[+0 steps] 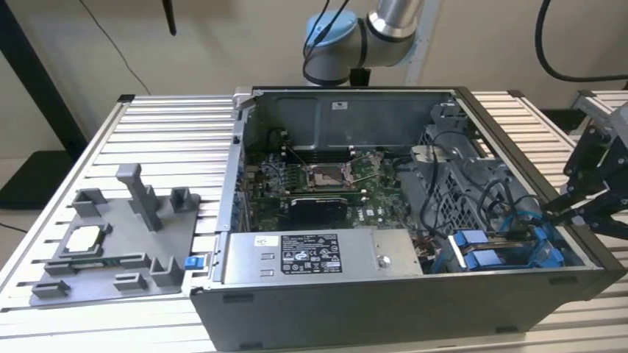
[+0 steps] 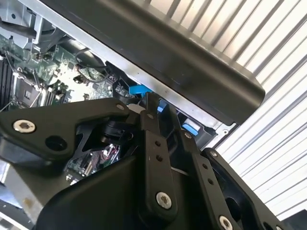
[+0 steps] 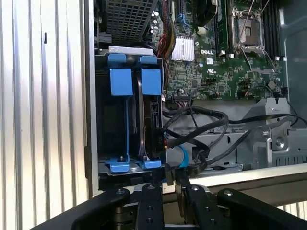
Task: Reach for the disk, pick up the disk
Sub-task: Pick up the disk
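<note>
The disk [image 1: 487, 257] stands on edge in the drive bay at the corner of the open computer case [image 1: 393, 309], on the exterior view's right. Its bright blue carrier frame [image 3: 151, 81] is nearer the motherboard, and a second blue carrier [image 3: 120, 81] stands beside it. My gripper [image 1: 548, 217] hangs over the case's side wall just outside the bay, apart from the disk. In both wrist views its black fingers [image 3: 168, 176] lie close together with nothing between them, and the gripper [image 2: 156, 112] points over the case wall toward the blue frames.
Black and blue cables [image 3: 201, 124] run beside the bay. A grey power supply box [image 1: 309, 257] with a label fills the case's front, with the motherboard [image 1: 324, 184] behind it. A grey fixture [image 1: 118, 250] holding a small square chip [image 1: 84, 239] sits on the slatted table [image 1: 167, 132].
</note>
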Available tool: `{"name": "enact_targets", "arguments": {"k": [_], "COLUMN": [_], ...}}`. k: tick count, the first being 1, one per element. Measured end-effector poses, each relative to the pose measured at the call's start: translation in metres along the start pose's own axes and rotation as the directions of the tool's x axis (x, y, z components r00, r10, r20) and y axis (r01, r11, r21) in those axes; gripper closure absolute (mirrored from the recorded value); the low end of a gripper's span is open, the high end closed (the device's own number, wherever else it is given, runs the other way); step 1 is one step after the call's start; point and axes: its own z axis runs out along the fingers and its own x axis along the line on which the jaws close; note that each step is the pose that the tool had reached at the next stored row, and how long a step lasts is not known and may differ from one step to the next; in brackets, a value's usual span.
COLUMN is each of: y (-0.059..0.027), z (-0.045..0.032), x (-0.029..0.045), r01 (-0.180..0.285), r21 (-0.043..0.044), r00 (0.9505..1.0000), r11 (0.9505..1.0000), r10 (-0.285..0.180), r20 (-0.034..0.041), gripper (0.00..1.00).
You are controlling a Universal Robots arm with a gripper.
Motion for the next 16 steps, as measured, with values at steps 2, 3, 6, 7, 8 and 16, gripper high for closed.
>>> {"name": "enact_targets", "arguments": {"k": [2, 3, 6, 7, 8, 16], "y": [-0.0001, -0.0002, -0.0002, -0.0003, -0.0003, 0.0003], "z": [0.0017, 0.0024, 0.0029, 0.0032, 0.0033, 0.0036], "x": [0.0005, 0.0007, 0.0009, 0.001, 0.001, 0.0011], "r01": [-0.001, -0.001, -0.001, -0.001, -0.001, 0.002], "r21": [0.0, 0.0001, -0.0002, -0.0004, -0.0007, -0.0028], "r00": [1.0, 1.0, 0.9999, 0.9999, 0.9998, 0.9983], "r11": [1.0, 1.0, 1.0, 1.0, 1.0, 1.0], "r10": [0.001, 0.001, 0.001, 0.001, 0.001, -0.001], "r20": [0.0053, 0.0074, 0.0145, 0.0172, 0.0213, 0.0584], "gripper": [0.0, 0.0, 0.0, 0.0, 0.0, 1.0]}}
